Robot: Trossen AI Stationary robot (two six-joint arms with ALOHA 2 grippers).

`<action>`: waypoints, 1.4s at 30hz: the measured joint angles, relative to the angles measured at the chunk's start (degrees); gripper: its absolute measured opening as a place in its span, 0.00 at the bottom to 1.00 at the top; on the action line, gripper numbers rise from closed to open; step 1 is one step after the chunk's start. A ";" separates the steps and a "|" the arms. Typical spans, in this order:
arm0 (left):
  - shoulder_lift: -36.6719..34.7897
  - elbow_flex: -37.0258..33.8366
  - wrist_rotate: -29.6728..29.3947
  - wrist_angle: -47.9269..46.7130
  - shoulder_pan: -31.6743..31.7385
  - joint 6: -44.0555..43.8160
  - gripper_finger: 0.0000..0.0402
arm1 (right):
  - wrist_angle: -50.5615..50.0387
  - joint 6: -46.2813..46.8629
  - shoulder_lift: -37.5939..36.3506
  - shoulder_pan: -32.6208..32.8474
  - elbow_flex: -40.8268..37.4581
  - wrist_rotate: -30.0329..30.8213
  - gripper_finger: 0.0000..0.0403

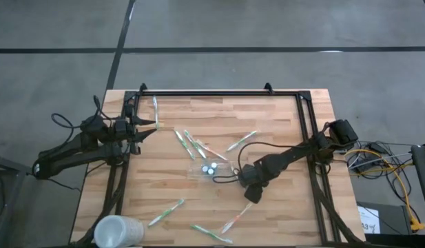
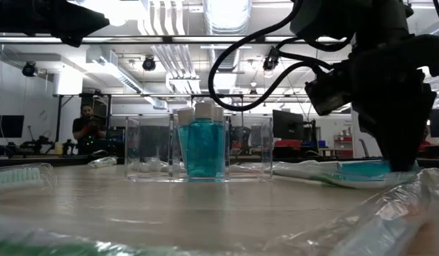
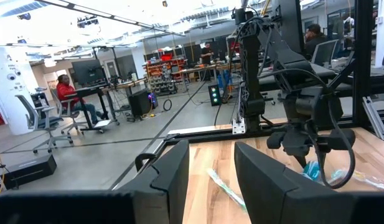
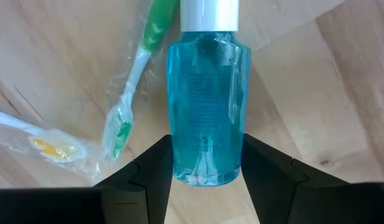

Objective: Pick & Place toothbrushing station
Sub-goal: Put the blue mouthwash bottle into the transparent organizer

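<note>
The toothbrushing station (image 1: pixel 209 167), a small see-through holder, stands upright mid-table with blue tubes (image 2: pixel 203 146) in it. My right gripper (image 1: pixel 252 195) points down just right of it, shut on another small blue tube (image 4: pixel 207 93) with a white cap. Wrapped toothbrushes lie on the wood, a green one (image 4: pixel 139 68) and an orange one (image 4: pixel 30 134) beside that tube. My left gripper (image 3: pixel 210 180) waits open and level at the table's left edge (image 1: pixel 151 127), with nothing between its fingers. My right gripper pinches the blue tube's base end (image 4: pixel 207 171) between its two fingers (image 4: pixel 151 171), one on each side. The fingers come from above, pointing down, and lie across the tube. The tube lies level at table height (image 2: pixel 363 169); whether it rests on the wood I cannot tell.
Several wrapped toothbrushes (image 1: pixel 188 143) lie scattered over the table's middle and near part. A frosted white cup (image 1: pixel 119 231) lies at the near left corner. A black frame (image 1: pixel 219 92) runs along the far edge and both sides. Cables (image 1: pixel 229 176) trail from the right arm.
</note>
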 joint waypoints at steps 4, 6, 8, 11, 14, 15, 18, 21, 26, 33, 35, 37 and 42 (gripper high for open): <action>0.00 0.00 -0.02 -0.02 0.01 0.00 0.33 | -0.01 -0.11 0.00 0.01 0.00 0.01 0.42; 0.00 -0.02 -0.02 -0.02 0.00 -0.01 0.33 | 0.11 -0.10 0.00 -0.01 0.00 0.06 0.42; 0.00 0.00 0.00 -0.02 0.01 -0.01 0.33 | 0.01 1.64 0.00 0.00 -0.01 2.30 0.42; 0.00 0.00 0.00 -0.02 0.02 0.01 0.33 | -1.17 3.63 0.51 -0.05 -0.21 5.05 0.42; 0.00 0.00 -0.01 -0.01 -0.01 -0.01 0.33 | -1.18 3.41 0.50 -0.09 -0.18 3.17 0.42; 0.00 0.00 0.00 -0.01 -0.01 0.01 0.33 | -1.17 2.74 0.52 -0.01 -0.17 2.92 0.42; 0.00 -0.01 -0.01 -0.02 -0.01 -0.01 0.33 | -1.15 -0.44 0.46 0.13 -0.15 1.56 0.42; 0.00 0.00 -0.02 -0.02 -0.01 -0.01 0.33 | -1.14 -3.03 0.46 0.30 -0.15 1.51 0.42; 0.00 0.00 -0.02 -0.02 -0.01 0.00 0.33 | -3.34 -4.60 0.08 0.38 -0.13 1.10 0.42; 0.00 0.00 0.00 -0.02 -0.01 -0.01 0.33 | -8.25 -7.50 0.07 1.33 -0.17 -1.52 0.42; 0.00 0.00 0.00 -0.02 -0.01 0.00 0.33 | -8.70 -8.26 0.07 1.94 -0.22 -1.57 0.42; 0.00 0.00 -0.01 -0.02 -0.01 0.01 0.33 | -8.60 -8.48 0.07 2.62 -0.22 -1.57 0.42; -0.01 -0.01 0.00 -0.02 0.00 0.00 0.33 | -8.62 -8.09 0.07 3.24 -0.22 -1.93 0.42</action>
